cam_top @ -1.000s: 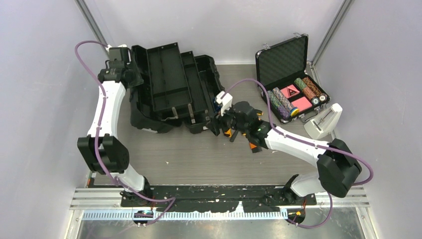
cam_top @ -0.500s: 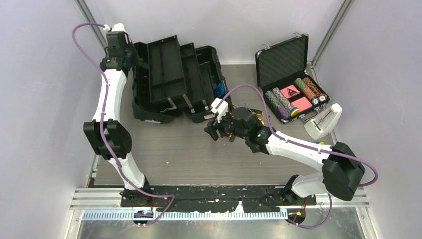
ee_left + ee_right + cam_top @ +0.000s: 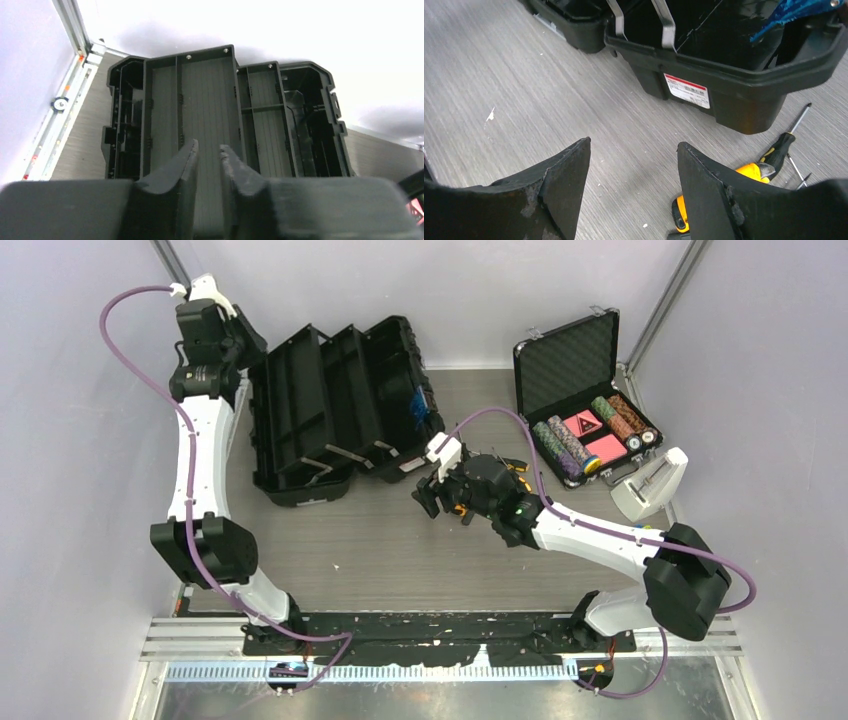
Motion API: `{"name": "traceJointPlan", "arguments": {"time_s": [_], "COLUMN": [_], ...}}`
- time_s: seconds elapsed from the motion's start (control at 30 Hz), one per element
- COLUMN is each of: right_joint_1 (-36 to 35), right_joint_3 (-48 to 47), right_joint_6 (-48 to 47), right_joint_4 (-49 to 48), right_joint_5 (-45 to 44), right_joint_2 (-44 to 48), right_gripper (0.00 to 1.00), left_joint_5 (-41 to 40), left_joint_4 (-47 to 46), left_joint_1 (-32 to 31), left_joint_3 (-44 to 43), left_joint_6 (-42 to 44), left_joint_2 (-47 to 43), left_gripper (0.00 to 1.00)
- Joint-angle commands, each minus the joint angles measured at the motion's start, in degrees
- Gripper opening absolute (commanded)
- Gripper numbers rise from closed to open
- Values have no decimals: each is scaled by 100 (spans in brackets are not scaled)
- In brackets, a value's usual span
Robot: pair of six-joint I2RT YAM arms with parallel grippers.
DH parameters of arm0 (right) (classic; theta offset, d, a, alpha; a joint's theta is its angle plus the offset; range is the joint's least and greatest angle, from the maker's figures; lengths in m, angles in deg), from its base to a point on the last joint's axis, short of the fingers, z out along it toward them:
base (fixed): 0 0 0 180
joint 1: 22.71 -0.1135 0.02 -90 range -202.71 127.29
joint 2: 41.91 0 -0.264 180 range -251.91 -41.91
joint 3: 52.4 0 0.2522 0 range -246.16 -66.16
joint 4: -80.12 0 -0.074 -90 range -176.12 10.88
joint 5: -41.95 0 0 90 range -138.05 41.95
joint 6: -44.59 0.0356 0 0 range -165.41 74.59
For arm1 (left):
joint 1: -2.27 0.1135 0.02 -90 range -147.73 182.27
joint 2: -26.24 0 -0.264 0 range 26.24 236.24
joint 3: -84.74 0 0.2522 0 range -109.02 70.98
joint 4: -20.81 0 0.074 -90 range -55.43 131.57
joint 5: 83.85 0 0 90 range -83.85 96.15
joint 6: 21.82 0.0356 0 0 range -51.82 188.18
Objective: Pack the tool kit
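Bare table [image 3: 380, 550] lay between the arm bases and the work, giving open room across the near half. The right arm reached low and leftward over mid-table, its right gripper [image 3: 633, 150] spread wide and holding nothing, hovering above the boards just short of the near corner of the toolbox [image 3: 340, 400]. A yellow and black screwdriver [image 3: 774, 155] lay on the table beside that corner, apart from the box wall. The toolbox stood open at the left rear, its black trays fanned out side by side, a blue item inside its right end; its left edge sat close to the side rail [image 3: 60, 105], leaving little clearance there. Well apart at the right rear stood the open poker chip case [image 3: 590, 390]. The left arm stretched upright along the left wall, its left gripper [image 3: 207, 147] raised above the trays, pointing mostly sideways toward them, fingers nearly together with a narrow gap and nothing between them
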Motion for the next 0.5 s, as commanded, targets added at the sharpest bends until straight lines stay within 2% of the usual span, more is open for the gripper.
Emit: {"name": "traceJointPlan", "arguments": {"time_s": [0.0,0.13,0.2,0.33,0.47], "right_joint_1": [-2,224,366,767,1278], "right_joint_3": [-96,-385,-644,-1396,-2217], "right_joint_6": [320,834,1027,1381,1625], "right_joint_4": [-395,-52,172,771,1391], "right_joint_5": [-701,-1026,-1226,-1656,-1467], "right_joint_2": [3,-46,-90,-384,-1026], "right_gripper": [70,73,75,79,80], "left_joint_5": [516,508,405,195,94], "left_joint_4": [181,200,128,-222,-406], "left_joint_1": [-14,-217,-380,-916,-1525], "left_joint_3": [474,1329,1898,3158,3979], "left_joint_6": [-379,-621,-773,-1076,-1023], "left_joint_2": [-689,-1485,-1960,-2974,-3491], "left_gripper": [38,69,81,92,93]}}
